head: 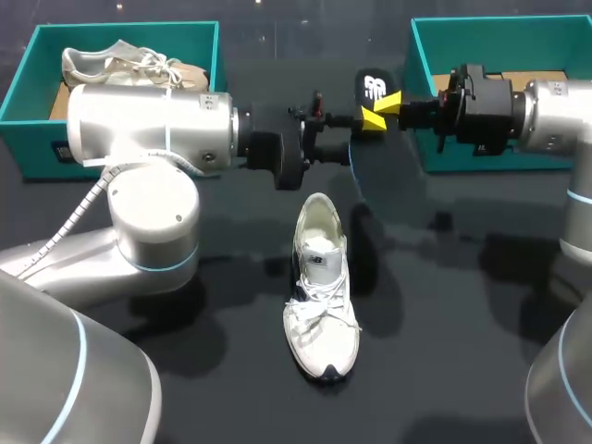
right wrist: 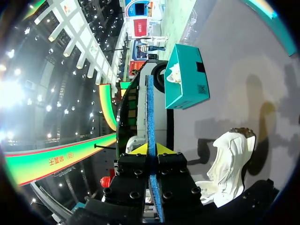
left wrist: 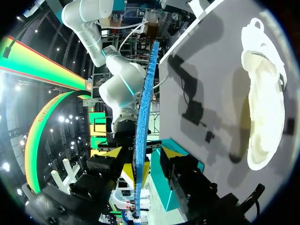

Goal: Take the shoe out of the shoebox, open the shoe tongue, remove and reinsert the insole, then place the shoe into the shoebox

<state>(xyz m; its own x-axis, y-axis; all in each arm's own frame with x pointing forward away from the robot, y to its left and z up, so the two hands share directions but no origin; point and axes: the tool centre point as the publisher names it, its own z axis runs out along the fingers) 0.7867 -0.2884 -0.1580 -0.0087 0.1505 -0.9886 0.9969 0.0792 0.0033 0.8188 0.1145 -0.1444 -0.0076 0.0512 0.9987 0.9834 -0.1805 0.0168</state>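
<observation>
While the insole is held clear of the table, my right gripper is clamped on it edge-on, both yellow tips pressed to its two faces. My left gripper stands spread wide, one finger to either side of the same insole. Neither finger touches it as far as the left wrist view shows, so that gripper holds nothing. The shoe lies on the table near the grippers, heel toward them, mouth gaping and laces slack. The shoebox sits behind my right arm.

Risks, in my judgement:
- One narrow grip on a thin sheet invites it to droop or pivot between the pads, so its leading end could miss the shoe's mouth.
- The two grippers sit very close together, and a careless closing or shift of the left could knock the right.
- The shoe is unrestrained on a slick top, so pushing the insole in could slide or tip it unless it is pinned.
- A slumped tongue could fold the insole on entry.

Materials:
- Insole: slim and flat, with a blue foam edge and a dark face bearing a pale mark. It is likely flexible.
- Shoe: soft white upper with a dark toe.
- Table: dark, glossy and reflective.
- Shoebox: stiff teal card, open-topped
</observation>
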